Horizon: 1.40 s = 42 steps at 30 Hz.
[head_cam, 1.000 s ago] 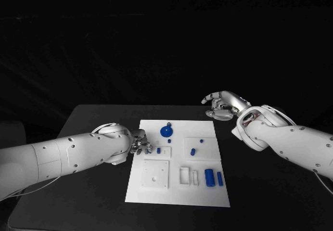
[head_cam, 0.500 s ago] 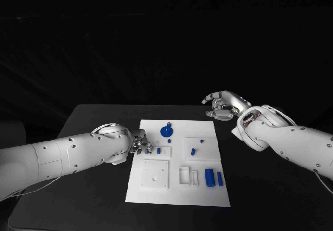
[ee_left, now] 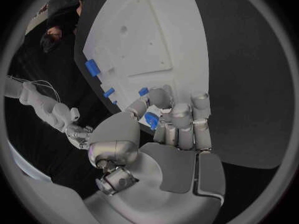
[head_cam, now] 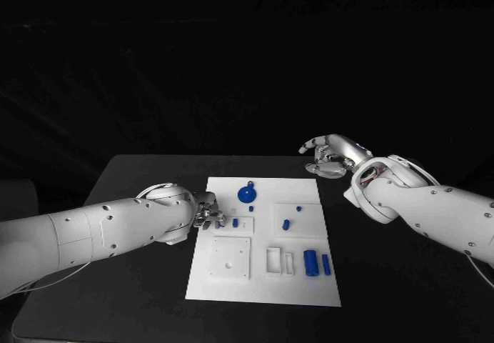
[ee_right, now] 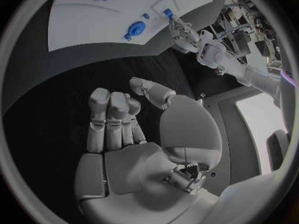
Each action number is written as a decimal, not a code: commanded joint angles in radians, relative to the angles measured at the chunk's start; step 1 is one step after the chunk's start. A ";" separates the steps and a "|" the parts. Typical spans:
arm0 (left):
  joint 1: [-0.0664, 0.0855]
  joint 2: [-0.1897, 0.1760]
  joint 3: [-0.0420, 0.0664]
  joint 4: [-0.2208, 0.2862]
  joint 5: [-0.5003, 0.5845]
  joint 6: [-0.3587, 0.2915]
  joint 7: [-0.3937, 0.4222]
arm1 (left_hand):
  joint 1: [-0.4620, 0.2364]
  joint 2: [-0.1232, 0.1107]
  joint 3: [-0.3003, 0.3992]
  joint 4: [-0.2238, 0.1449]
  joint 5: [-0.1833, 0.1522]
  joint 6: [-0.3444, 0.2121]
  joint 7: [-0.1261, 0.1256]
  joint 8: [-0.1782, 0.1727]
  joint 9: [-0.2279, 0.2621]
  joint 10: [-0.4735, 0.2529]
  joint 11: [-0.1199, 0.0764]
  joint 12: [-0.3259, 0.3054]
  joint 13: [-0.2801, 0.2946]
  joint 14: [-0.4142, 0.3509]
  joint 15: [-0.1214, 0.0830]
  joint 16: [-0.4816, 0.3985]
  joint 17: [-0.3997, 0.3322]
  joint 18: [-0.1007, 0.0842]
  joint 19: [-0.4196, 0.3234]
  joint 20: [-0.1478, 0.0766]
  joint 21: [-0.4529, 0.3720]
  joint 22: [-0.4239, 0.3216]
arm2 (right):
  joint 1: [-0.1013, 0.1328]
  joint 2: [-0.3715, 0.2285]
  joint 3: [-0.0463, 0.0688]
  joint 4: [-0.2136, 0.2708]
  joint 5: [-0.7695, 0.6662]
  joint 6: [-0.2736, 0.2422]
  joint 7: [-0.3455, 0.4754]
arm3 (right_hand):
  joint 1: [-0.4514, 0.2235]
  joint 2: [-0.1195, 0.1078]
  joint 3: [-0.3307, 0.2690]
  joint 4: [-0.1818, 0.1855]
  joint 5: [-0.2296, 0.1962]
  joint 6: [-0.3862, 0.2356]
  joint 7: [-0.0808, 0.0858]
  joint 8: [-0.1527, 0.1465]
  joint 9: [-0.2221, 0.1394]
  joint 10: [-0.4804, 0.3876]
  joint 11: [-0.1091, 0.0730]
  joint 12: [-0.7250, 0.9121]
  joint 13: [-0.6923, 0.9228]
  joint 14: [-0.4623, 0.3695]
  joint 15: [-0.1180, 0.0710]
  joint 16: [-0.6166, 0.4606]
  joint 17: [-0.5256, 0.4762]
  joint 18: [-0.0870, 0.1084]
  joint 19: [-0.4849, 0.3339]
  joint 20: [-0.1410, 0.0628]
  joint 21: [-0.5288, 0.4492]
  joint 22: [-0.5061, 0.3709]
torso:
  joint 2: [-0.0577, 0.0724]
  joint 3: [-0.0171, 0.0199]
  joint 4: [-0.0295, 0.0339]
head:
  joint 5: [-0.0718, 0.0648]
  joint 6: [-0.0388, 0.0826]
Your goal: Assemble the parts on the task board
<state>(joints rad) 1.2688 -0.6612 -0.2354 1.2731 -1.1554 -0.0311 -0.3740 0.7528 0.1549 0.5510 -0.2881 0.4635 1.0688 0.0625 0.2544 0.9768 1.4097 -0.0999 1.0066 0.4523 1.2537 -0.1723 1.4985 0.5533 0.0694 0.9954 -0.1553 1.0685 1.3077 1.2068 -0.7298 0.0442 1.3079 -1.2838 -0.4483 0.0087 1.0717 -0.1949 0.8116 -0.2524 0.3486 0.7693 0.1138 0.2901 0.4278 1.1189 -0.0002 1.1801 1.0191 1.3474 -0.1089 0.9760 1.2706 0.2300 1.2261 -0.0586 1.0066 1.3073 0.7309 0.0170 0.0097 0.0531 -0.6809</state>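
The white task board [head_cam: 309,197] lies in the middle of the black table. My left hand [head_cam: 209,214] is at the board's left edge and pinches a small blue part [ee_left: 151,119] between thumb and fingers, low over the board. On the board are a round blue disc [head_cam: 247,194], small blue pegs [head_cam: 235,223] [head_cam: 287,226] [head_cam: 300,209] and two blue cylinders [head_cam: 310,262] [head_cam: 326,265]. My right hand [head_cam: 331,157] hovers beyond the board's far right corner, fingers loosely bent and thumb apart [ee_right: 118,119], with nothing in it.
A raised square plate [head_cam: 232,257] and a narrow rectangular slot [head_cam: 274,260] sit in the board's near half. Bare black table [head_cam: 134,179] surrounds the board on all sides.
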 commanded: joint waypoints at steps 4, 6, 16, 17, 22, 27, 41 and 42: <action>-0.004 0.003 -0.002 0.001 -0.003 0.032 0.010 | 0.006 0.010 0.030 -0.004 -0.002 0.072 -0.054 0.002 0.001 -0.002 -0.003 0.005 -0.001 0.024 -0.034 0.003 0.000 0.000 0.008 -0.116 0.004 0.014 | 0.000 0.000 0.001 -0.001 -0.002 0.009 0.007 | 0.000 -0.006 0.004 0.003 0.006 0.002 0.006 0.006 0.002 0.002 0.006 -0.006 0.002 -0.002 0.007 0.005 -0.001 0.032 0.000 -0.005 0.005 0.019 | 0.000 0.0007 0.0002 | 0.000 -0.001; -0.004 0.005 -0.002 -0.001 -0.002 0.034 0.009 | 0.006 0.010 0.030 -0.004 -0.002 0.072 -0.054 0.002 0.001 -0.002 -0.003 0.005 -0.002 0.024 -0.034 0.003 0.000 0.000 0.008 -0.116 0.004 0.014 | 0.000 0.000 0.001 -0.001 -0.002 0.009 0.007 | 0.000 -0.006 0.004 0.003 0.006 0.002 0.006 0.006 0.002 0.002 0.006 -0.006 0.002 -0.002 0.007 0.005 -0.001 0.032 0.000 -0.005 0.005 0.019 | 0.000 0.0007 0.0004 | -0.001 -0.001; -0.008 0.019 -0.002 -0.022 -0.001 0.067 0.001 | 0.006 0.009 0.030 -0.004 -0.005 0.072 -0.053 0.001 0.001 -0.002 -0.003 0.006 -0.002 0.024 -0.034 0.003 0.000 0.000 0.008 -0.116 0.003 0.014 | 0.000 0.001 0.001 0.002 -0.002 0.009 0.008 | 0.000 -0.006 0.004 0.003 0.007 0.002 0.006 0.006 0.002 0.002 0.006 -0.007 0.003 -0.002 0.007 0.005 -0.002 0.032 0.000 -0.005 0.005 0.019 | 0.000 0.0007 -0.0003 | -0.002 -0.001; -0.009 0.021 -0.002 -0.025 -0.001 0.072 0.001 | 0.006 0.009 0.030 -0.004 -0.005 0.072 -0.053 0.001 0.001 -0.002 -0.003 0.006 -0.003 0.024 -0.034 0.003 0.000 0.000 0.008 -0.116 0.003 0.014 | 0.000 0.001 0.001 0.002 -0.002 0.009 0.008 | 0.000 -0.006 0.004 0.003 0.007 0.002 0.006 0.006 0.002 0.002 0.006 -0.007 0.003 -0.002 0.007 0.005 -0.002 0.032 0.000 -0.005 0.005 0.019 | 0.000 0.0006 -0.0003 | -0.002 -0.001; -0.014 0.031 -0.002 -0.034 -0.001 0.090 -0.009 | 0.006 0.006 0.030 -0.005 -0.005 0.073 -0.053 0.000 0.001 -0.002 -0.003 0.007 -0.003 0.024 -0.034 0.003 0.000 0.000 0.007 -0.115 0.003 0.014 | 0.000 0.003 0.001 0.002 -0.002 0.010 0.008 | 0.000 -0.006 0.004 0.003 0.007 0.002 0.006 0.006 0.002 0.002 0.007 -0.007 0.003 -0.002 0.007 0.005 -0.002 0.032 0.000 -0.005 0.005 0.018 | 0.000 0.0006 -0.0002 | -0.002 -0.003; -0.016 0.033 -0.002 -0.033 -0.003 0.100 -0.012 | 0.006 0.004 0.030 -0.005 -0.004 0.074 -0.053 0.000 0.001 -0.002 -0.003 0.007 -0.004 0.024 -0.034 0.003 0.000 0.000 0.007 -0.115 0.003 0.014 | 0.000 0.003 0.001 0.001 -0.001 0.010 0.008 | 0.000 -0.006 0.004 0.003 0.007 0.003 0.006 0.006 0.002 0.002 0.007 -0.007 0.003 -0.002 0.007 0.005 -0.002 0.032 0.000 -0.005 0.005 0.018 | 0.000 0.0004 -0.0003 | -0.004 -0.004; -0.016 0.033 -0.002 -0.025 -0.011 0.082 -0.008 | 0.008 -0.020 0.025 0.000 -0.045 0.101 -0.059 0.002 0.002 -0.003 -0.007 0.015 -0.009 0.025 -0.037 0.002 -0.002 0.001 0.011 -0.115 0.002 0.012 | 0.000 0.005 0.001 -0.002 0.000 0.011 0.008 | 0.000 -0.006 0.004 0.002 0.007 0.003 0.006 0.006 0.002 0.002 0.007 -0.008 0.004 -0.002 0.007 0.005 -0.002 0.032 0.000 -0.005 0.006 0.018 | 0.000 0.0006 -0.0002 | -0.005 -0.005; -0.016 0.033 -0.002 -0.025 -0.011 0.082 -0.008 | 0.009 -0.022 0.024 0.001 -0.054 0.103 -0.059 0.001 0.001 -0.003 -0.007 0.016 -0.010 0.025 -0.037 0.002 -0.003 0.001 0.011 -0.115 0.002 0.011 | 0.000 0.005 0.001 -0.002 0.000 0.011 0.008 | 0.000 -0.006 0.004 0.002 0.007 0.003 0.006 0.006 0.002 0.002 0.007 -0.008 0.004 -0.002 0.007 0.005 -0.002 0.032 -0.001 -0.005 0.006 0.018 | 0.000 0.0006 0.0000 | -0.005 -0.006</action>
<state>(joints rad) 1.2684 -0.6368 -0.2276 1.2407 -1.1657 0.0172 -0.3818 0.7652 0.1423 0.5751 -0.2901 0.4128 1.0706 0.0629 0.2563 0.9783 1.4096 -0.1000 1.0176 0.4441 1.2545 -0.1761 1.4985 0.5514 0.0694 1.0016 -0.1543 1.0685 1.3073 1.2068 -0.7256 0.0442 1.3058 -1.2822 -0.4474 0.0089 1.0717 -0.1949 0.8116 -0.2524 0.3524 0.7707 0.1123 0.2901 0.4284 1.1189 -0.0001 1.1767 1.0225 1.3474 -0.1089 0.9760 1.2698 0.2302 1.2269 -0.0567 1.0058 1.3073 0.7310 0.0174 0.0098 0.0488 -0.6860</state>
